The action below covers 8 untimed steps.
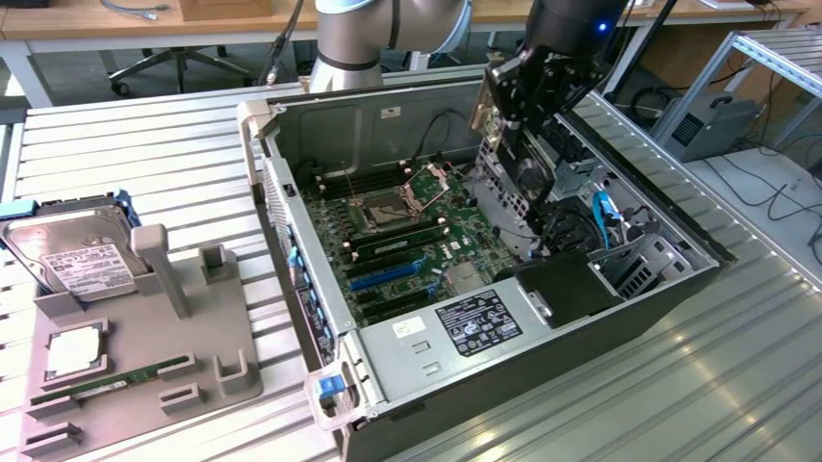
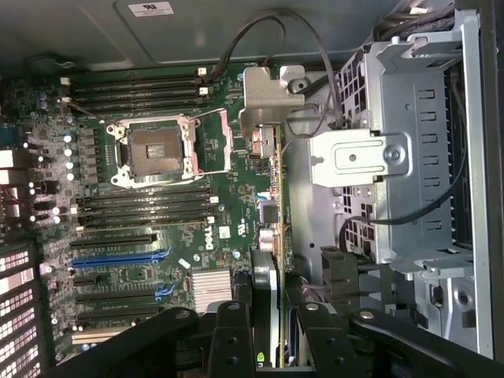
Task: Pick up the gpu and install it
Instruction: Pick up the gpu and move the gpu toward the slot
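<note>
The gpu (image 1: 511,171), a flat card with a black shroud and a silver end bracket, hangs on edge inside the open computer case (image 1: 276,183), above the motherboard (image 1: 411,236). My gripper (image 1: 529,85) is shut on its upper edge. In the wrist view the gpu (image 2: 274,228) shows edge-on, its silver bracket (image 2: 268,98) at the far end, and the gripper (image 2: 276,335) clamps it between black fingers (image 2: 228,335). The card hovers beside the drive cage (image 2: 409,142), off to one side of the blue expansion slots (image 2: 118,257).
The motherboard carries an open CPU socket (image 2: 153,151) and black memory slots (image 2: 142,206). A power supply (image 1: 469,322) fills the case's near end. On the exterior view's left, a grey holder (image 1: 141,337) keeps a hard drive (image 1: 71,255), a processor (image 1: 73,351) and a RAM stick (image 1: 110,385).
</note>
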Available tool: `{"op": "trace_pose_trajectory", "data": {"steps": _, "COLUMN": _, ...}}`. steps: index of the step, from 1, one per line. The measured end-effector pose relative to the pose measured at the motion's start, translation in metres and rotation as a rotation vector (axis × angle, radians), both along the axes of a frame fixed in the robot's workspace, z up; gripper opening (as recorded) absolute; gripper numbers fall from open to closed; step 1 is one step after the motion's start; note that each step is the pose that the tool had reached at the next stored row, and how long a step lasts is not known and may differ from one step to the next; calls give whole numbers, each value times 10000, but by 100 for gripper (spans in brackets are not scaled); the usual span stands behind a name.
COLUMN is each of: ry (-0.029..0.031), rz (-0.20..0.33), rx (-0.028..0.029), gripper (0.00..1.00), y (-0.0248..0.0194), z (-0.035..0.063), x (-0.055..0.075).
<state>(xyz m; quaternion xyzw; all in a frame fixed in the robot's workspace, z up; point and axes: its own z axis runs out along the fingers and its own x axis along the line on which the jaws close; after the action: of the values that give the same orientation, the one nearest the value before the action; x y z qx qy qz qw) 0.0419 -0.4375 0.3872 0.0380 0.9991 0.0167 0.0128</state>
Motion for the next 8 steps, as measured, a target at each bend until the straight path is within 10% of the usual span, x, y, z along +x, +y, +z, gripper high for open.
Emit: {"op": "trace_pose_trajectory", "data": {"steps": 8, "ry": 0, "rz": 0, "rx": 1, "gripper": 27, "y": 0, "z": -25, "x": 0}}
